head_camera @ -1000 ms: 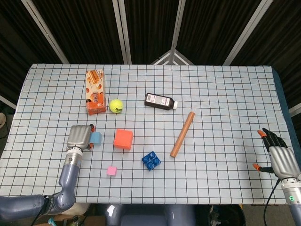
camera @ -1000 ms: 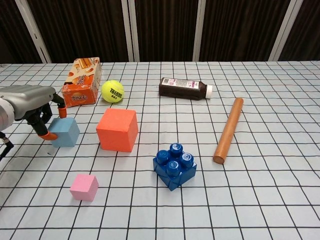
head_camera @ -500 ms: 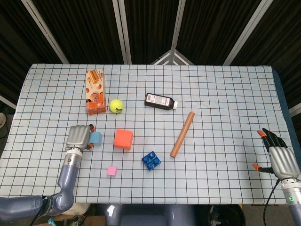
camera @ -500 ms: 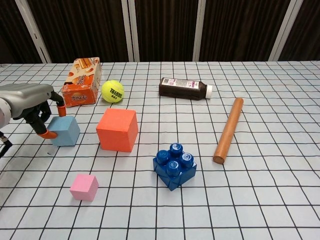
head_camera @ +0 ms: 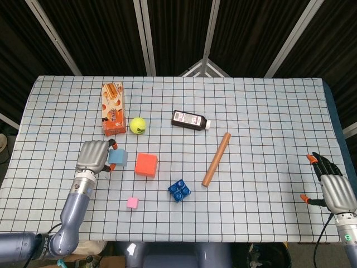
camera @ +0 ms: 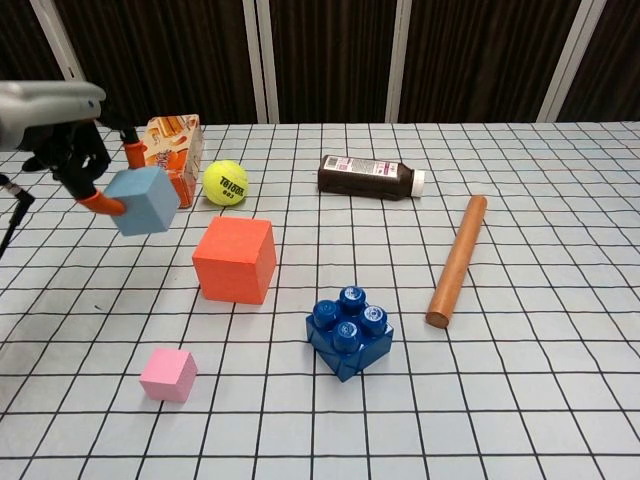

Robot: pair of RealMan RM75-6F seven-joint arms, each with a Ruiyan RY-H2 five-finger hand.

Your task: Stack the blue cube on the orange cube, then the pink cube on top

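A: How far along?
B: The left hand (camera: 75,150) grips the blue cube (camera: 143,200) in the air, left of the orange cube (camera: 236,259).
A: And the pink cube (camera: 168,374)?
B: Waiting on the table.

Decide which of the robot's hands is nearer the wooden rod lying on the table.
Right, narrowly. The right hand sits open by the table's right edge, right of the wooden rod. The left hand, holding the blue cube, is beyond the orange cube, far left.

Left hand (camera: 60,125) lifted blue cube (camera: 143,200) off table, now higher in frame, tilted, left of orange cube (camera: 236,259).
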